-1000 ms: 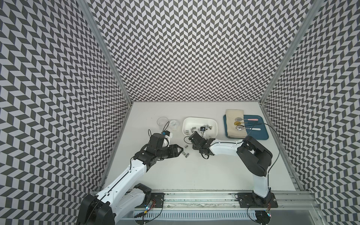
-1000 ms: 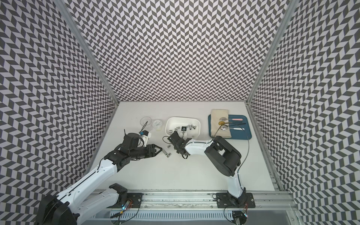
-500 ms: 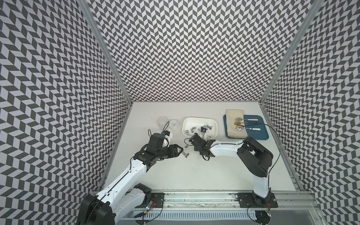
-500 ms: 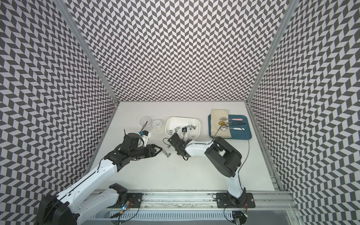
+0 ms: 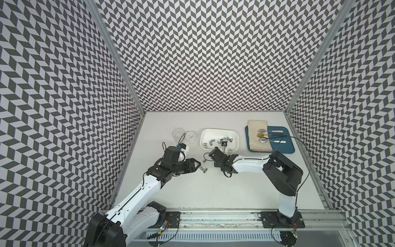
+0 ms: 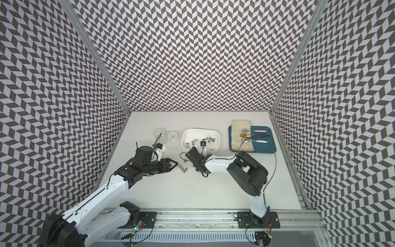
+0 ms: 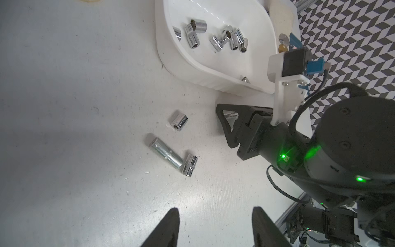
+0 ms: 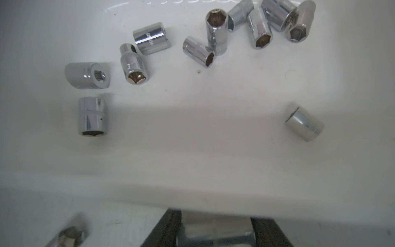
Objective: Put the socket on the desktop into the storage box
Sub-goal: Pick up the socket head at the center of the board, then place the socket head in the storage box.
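Just outside the near wall of the storage box [image 5: 219, 129], over the desk [image 5: 213, 192], the right jaws pinch a chrome socket [image 8: 215, 234]. The right wrist view shows it as a shiny barrel filling the gap between the two dark fingers [image 8: 168, 228], on the desk side of the box rim. Inside the white box lie eleven or so loose sockets [image 8: 217, 30]: most cluster toward the far wall, two sit near one end, and one lies alone nearer the other end. On the desk between the two arms, three more lie outside the box: a short socket [image 7: 179, 123] on its own and, close by, a long socket [image 7: 165, 155] whose end touches a second short one [image 7: 189, 165]. The left jaws are spread with nothing between them; they point at this trio from near by without touching it. Beyond the left arm stand two clear cups [image 5: 178, 133]. To the right of the box, a blue tray [image 5: 286, 147] carries a beige cloth [image 5: 257, 136] and small tools [image 5: 276, 131].
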You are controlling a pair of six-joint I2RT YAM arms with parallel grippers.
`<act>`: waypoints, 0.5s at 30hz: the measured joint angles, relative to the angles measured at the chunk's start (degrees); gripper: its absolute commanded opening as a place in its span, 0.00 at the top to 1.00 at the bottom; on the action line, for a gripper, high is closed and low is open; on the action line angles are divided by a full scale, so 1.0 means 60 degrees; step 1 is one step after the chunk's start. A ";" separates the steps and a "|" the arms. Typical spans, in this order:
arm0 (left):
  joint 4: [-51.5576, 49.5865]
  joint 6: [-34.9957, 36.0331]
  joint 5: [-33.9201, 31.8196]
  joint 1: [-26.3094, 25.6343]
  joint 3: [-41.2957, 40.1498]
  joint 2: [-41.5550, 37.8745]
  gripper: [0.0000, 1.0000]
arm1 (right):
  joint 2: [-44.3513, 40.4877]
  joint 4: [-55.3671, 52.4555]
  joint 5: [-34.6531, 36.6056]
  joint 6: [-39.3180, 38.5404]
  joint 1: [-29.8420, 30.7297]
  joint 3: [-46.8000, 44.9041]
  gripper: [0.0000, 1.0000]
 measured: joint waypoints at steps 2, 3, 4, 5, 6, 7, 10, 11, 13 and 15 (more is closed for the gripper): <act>0.0000 0.0004 -0.0007 0.0000 0.0000 0.0000 0.42 | -0.0215 -0.0102 -0.0215 -0.0040 0.0040 -0.0146 0.60; 0.0000 0.0000 -0.0018 0.0000 0.0000 0.0000 0.42 | -0.0331 -0.0171 -0.0335 -0.0069 0.0076 -0.0226 0.60; 0.0000 0.0000 -0.0040 0.0000 0.0000 0.0004 0.42 | -0.0455 -0.0262 -0.0459 -0.0084 0.0106 -0.0291 0.60; 0.0000 0.0000 -0.0051 0.0000 0.0000 0.0004 0.42 | -0.0579 -0.0324 -0.0561 -0.0113 0.0135 -0.0357 0.60; 0.0000 -0.0004 -0.0062 0.0000 0.0000 0.0004 0.42 | -0.0710 -0.0393 -0.0656 -0.0149 0.0157 -0.0393 0.60; 0.0000 -0.0025 -0.0069 0.0000 0.0000 0.0004 0.42 | -0.0845 -0.0448 -0.0758 -0.0189 0.0182 -0.0415 0.60; 0.0004 -0.0066 -0.0073 0.0000 0.0000 0.0040 0.42 | -0.1326 -0.0543 -0.0984 -0.0291 0.0200 -0.0463 0.60; 0.0004 -0.0069 -0.0076 0.0000 0.0000 0.0058 0.42 | -0.1475 -0.0565 -0.1024 -0.0321 0.0200 -0.0463 0.60; 0.0007 -0.0091 -0.0106 0.0000 0.0000 0.0095 0.42 | -0.1814 -0.0579 -0.1126 -0.0408 0.0200 -0.0463 0.60; 0.0015 -0.0113 -0.0164 0.0000 0.0000 0.0131 0.42 | -0.2106 -0.0583 -0.1224 -0.0510 0.0200 -0.0459 0.60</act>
